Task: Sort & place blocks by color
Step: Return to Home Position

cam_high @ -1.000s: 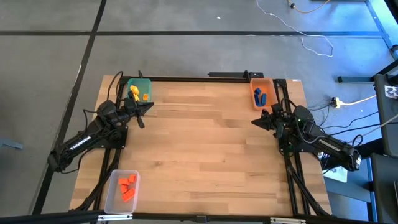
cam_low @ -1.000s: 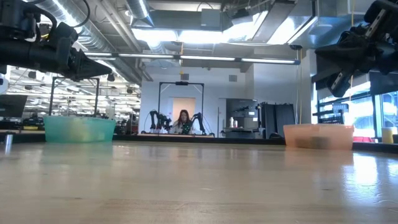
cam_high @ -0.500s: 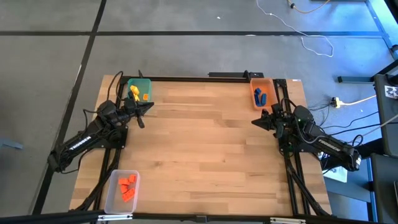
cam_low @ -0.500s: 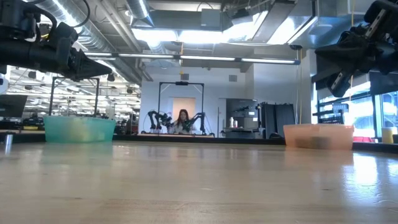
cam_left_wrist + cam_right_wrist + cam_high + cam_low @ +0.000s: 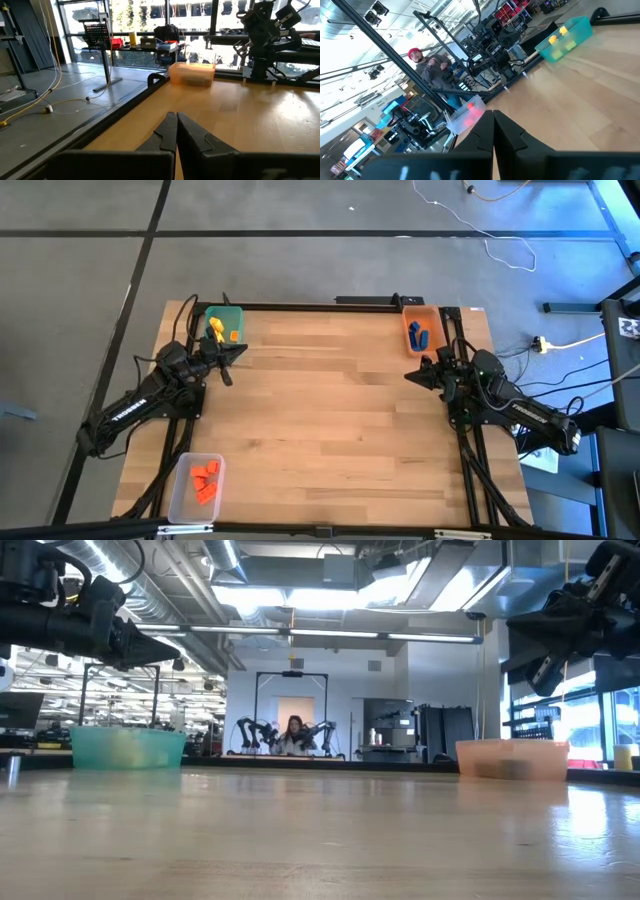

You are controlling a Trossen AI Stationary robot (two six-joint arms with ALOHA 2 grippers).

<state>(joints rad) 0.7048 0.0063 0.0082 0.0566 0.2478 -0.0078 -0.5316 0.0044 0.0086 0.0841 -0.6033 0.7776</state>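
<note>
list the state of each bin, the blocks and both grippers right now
green bin, upright, holds the yellow blocks
orange bin, upright, holds the blue blocks
clear bin, upright, holds the orange-red blocks
left gripper, shut, empty, raised near the green bin
right gripper, shut, empty, raised near the orange bin

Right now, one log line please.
left gripper shut, near green bin | right gripper shut, near orange bin | blocks all binned
</note>
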